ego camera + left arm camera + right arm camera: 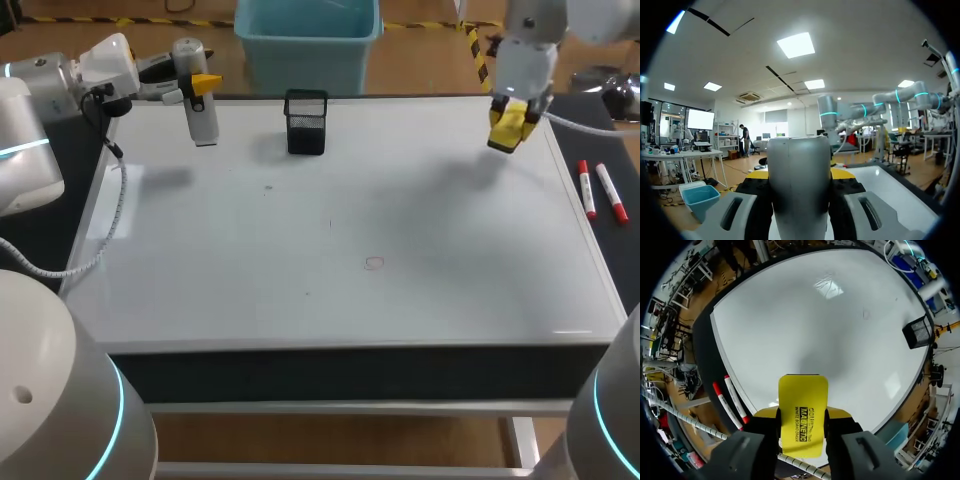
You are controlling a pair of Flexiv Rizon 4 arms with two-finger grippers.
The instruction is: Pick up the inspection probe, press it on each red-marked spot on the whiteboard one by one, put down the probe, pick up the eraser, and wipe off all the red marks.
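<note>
My left gripper (200, 84) is shut on the grey-white inspection probe (198, 105), holding it upright above the whiteboard's (300, 240) far left corner. In the left wrist view the probe (799, 190) stands clamped between the fingers. My right gripper (512, 120) holds the yellow eraser (510, 128) above the board's far right. In the right wrist view the eraser (802, 412) sits between the jaws, over the board (815, 325). One faint red mark (374, 263) lies near the board's middle. A small dark speck (268, 187) shows further left.
A black mesh pen holder (306, 121) stands at the board's far edge. Two red markers (598, 190) lie off the board's right edge, also seen as markers (730, 400) in the right wrist view. A blue bin (308, 42) sits behind the table.
</note>
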